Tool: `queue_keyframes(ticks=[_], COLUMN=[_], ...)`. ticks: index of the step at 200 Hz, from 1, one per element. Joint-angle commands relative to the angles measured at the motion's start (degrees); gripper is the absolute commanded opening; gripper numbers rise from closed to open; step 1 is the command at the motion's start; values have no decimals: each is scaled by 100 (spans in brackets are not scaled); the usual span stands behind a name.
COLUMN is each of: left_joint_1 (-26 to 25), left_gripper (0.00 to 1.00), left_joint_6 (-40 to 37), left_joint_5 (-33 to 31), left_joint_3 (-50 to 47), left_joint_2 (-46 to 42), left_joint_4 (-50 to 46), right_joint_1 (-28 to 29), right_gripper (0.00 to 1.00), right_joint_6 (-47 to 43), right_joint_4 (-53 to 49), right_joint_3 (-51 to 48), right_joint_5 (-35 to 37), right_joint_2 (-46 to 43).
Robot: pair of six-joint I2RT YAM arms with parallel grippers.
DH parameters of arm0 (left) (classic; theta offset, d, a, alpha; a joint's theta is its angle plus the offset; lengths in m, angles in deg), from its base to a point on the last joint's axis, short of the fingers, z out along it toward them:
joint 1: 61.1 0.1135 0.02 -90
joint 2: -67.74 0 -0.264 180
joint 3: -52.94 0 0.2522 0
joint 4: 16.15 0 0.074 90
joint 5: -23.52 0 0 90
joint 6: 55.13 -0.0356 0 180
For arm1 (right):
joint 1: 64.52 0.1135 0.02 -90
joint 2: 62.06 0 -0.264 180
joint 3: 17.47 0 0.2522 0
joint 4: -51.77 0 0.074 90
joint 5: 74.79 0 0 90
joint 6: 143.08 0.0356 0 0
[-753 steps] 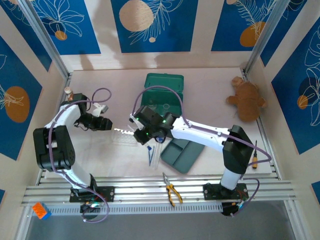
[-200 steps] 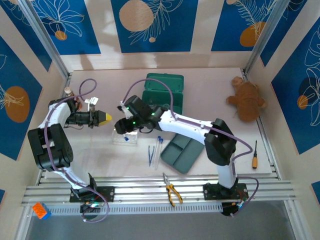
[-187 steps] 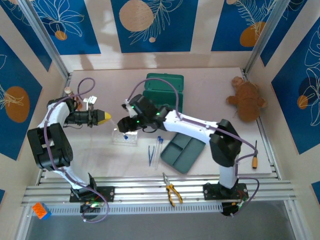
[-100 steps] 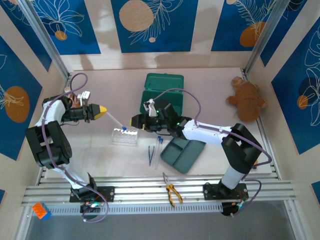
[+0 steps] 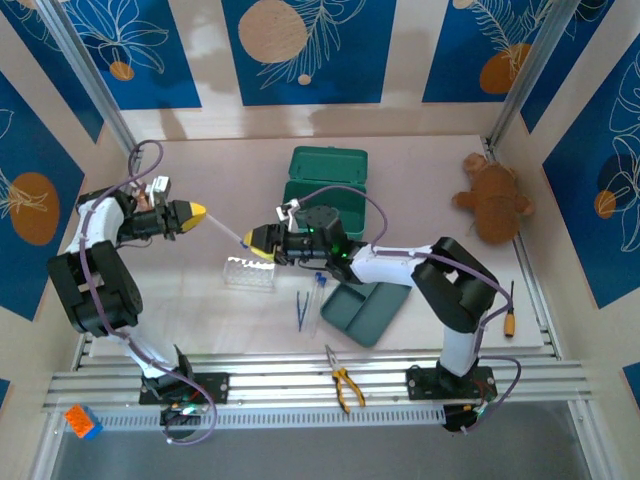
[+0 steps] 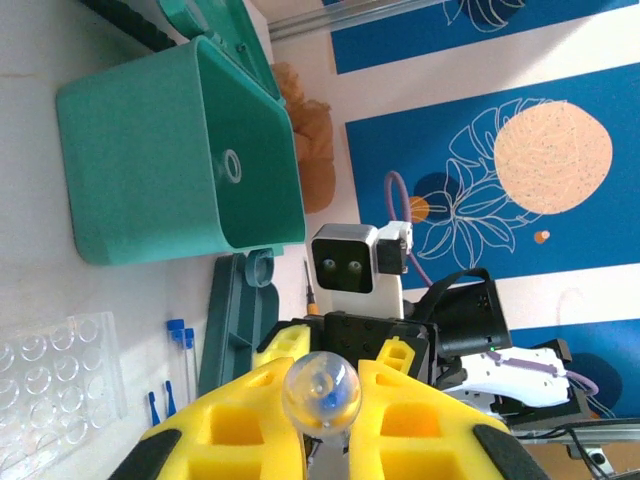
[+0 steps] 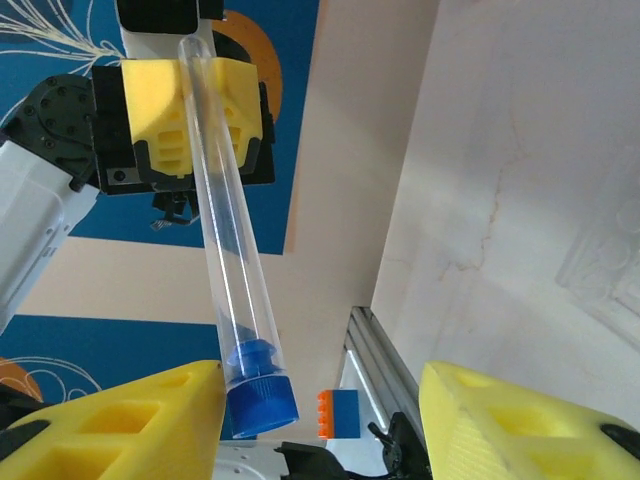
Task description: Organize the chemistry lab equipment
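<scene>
A clear test tube (image 5: pixel 224 228) with a blue cap (image 7: pixel 262 402) hangs in the air between my two grippers, above and left of the clear tube rack (image 5: pixel 250 272). My left gripper (image 5: pixel 197 212) is shut on its rounded glass end (image 6: pixel 320 393). My right gripper (image 5: pixel 258 241) faces it with open jaws; the capped end sits between them, close beside one yellow finger (image 7: pixel 130 425) and far from the other. Two more capped tubes (image 5: pixel 318 296) and small blue items lie on the table right of the rack.
A green box (image 5: pixel 328 180) stands behind my right gripper, with a green divided tray (image 5: pixel 365 310) in front of it. A brown plush toy (image 5: pixel 495 205) lies at the far right, a screwdriver (image 5: pixel 510 312) by the right edge, and yellow-handled pliers (image 5: pixel 343 385) on the front rail.
My left gripper pulled back up and left with the tube. My right gripper slid left to the tube's capped end, and its jaws widened.
</scene>
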Motion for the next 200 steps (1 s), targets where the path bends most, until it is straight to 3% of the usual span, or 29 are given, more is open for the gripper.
queue_keyframes(ticks=[1, 147, 171, 193, 200], left_joint_1=[124, 285, 321, 351, 354], left_gripper=[5, 6, 6, 6, 5], left_joint_6=[-130, -526, -1236, -3123, -3144], left_joint_5=[291, 429, 541, 643, 654], left_joint_3=[153, 225, 405, 831, 872], left_joint_2=[81, 161, 320, 733, 880], left_joint_4=[-137, -483, -1185, -2937, -3123], right_joint_1=[57, 259, 295, 304, 305], right_gripper=[54, 39, 37, 32, 30], right_joint_6=[418, 1082, 1101, 1100, 1098], right_joint_4=[864, 1582, 1592, 1583, 1568], right_joint_3=[164, 740, 785, 833, 838], right_joint_5=[-190, -360, -340, -312, -290], right_joint_2=[172, 775, 836, 883, 889])
